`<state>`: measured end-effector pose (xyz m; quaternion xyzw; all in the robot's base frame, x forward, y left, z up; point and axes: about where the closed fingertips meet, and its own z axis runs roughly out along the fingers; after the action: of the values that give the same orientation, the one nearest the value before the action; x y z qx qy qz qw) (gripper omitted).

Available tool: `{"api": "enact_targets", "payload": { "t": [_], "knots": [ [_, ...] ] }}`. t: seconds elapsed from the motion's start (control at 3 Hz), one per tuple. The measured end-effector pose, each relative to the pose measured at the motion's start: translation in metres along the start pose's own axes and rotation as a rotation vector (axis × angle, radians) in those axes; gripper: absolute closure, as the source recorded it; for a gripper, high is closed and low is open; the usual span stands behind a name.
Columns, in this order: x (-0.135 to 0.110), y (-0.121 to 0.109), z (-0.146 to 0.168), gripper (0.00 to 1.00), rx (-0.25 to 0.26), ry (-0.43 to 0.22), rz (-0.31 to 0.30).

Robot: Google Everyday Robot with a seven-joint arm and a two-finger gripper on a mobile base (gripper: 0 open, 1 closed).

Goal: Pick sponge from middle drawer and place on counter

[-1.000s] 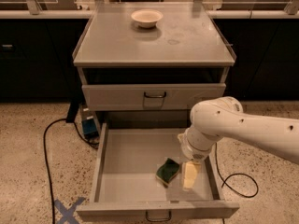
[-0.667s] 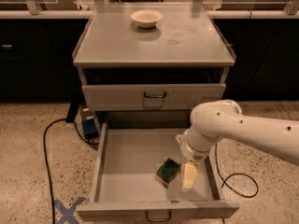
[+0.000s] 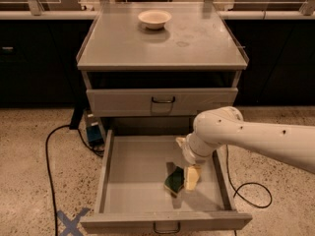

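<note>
Little has moved: the white arm (image 3: 256, 139) has edged slightly leftward, and the sponge (image 3: 174, 181) lies where it lay. Nearest, the middle drawer (image 3: 133, 181) stands pulled out, a flat grey metal tray with low walls and a small dark wire handle (image 3: 166, 226) on its front. Beside it a blue tape cross (image 3: 69, 222) marks the speckled floor (image 3: 29, 181). The sponge, dark green over yellow with a wavy outline, rests toward the tray's right side. The arm reaches in from the right, smooth and rounded, bending down at its wrist so the cream claw (image 3: 189, 178) points into the tray, touching the sponge's right edge; it is open, not gripping. Beyond is a closed grey drawer (image 3: 123, 102), then the matte grey tabletop (image 3: 123, 43) with faint ring stains and a round cream bowl (image 3: 154, 18).
</note>
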<state>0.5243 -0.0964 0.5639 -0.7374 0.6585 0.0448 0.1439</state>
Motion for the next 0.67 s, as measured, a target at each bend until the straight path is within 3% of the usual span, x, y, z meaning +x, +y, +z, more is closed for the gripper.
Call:
{"api": "enact_targets", "payload": {
  "t": [0.33,0.67],
  "knots": [
    [-0.001,-0.006,0.016,0.0,0.013,-0.012,-0.035],
    [-0.001,-0.007,0.039,0.0,-0.016,-0.032,-0.068]
  ]
}}
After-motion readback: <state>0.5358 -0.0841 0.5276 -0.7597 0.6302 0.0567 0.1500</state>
